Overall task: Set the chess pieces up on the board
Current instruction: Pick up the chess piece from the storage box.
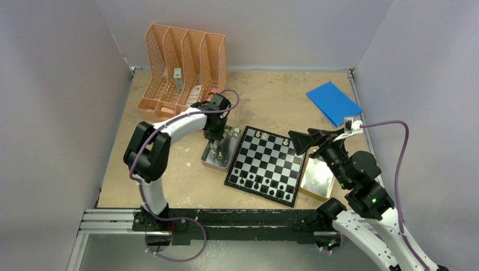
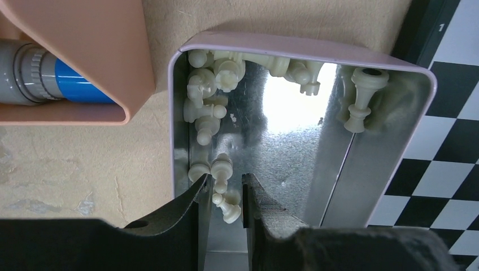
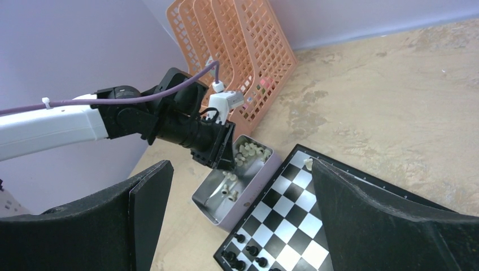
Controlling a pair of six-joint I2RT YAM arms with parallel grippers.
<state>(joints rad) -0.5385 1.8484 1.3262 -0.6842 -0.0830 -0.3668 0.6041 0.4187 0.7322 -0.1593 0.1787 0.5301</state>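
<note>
Above the tin (image 2: 282, 147), left end effector (image 2: 226, 189) vertical.

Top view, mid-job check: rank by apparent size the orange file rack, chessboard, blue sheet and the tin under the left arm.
1. orange file rack
2. chessboard
3. blue sheet and left tin: these look alike; the left end effector covers part of the tin, so no ranking between them.

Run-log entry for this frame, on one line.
left gripper: down in tin, jaws narrowed astride white piece, grip unclear | right gripper: open, empty, by board right edge | board: partly set
</note>
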